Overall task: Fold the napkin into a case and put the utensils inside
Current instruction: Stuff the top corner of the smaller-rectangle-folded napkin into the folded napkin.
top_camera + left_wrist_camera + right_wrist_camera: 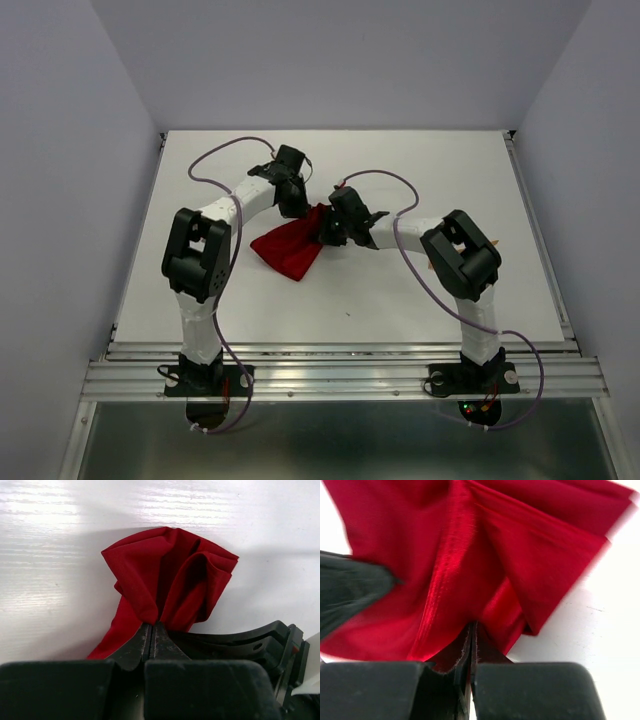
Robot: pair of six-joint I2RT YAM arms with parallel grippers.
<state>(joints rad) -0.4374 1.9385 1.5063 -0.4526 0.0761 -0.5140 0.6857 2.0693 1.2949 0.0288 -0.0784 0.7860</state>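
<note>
The red napkin (288, 247) lies bunched at the middle of the white table (420, 170), lifted at its far right corner. My left gripper (301, 206) is shut on one gathered edge, and the cloth fans out in folds beyond its tips (152, 625). My right gripper (326, 230) is shut on the napkin (485, 555) right beside it, the fabric pinched at its tips (471, 627). The two grippers are almost touching. No folded case shows. Of the utensils, only a thin orange tip (496, 241) peeks out behind the right arm's elbow.
The right arm's elbow (462, 255) hangs over the table's right half. Purple cables loop above both arms. The table's metal front rail (340, 352) runs along the near edge, and grey walls close in the sides and back.
</note>
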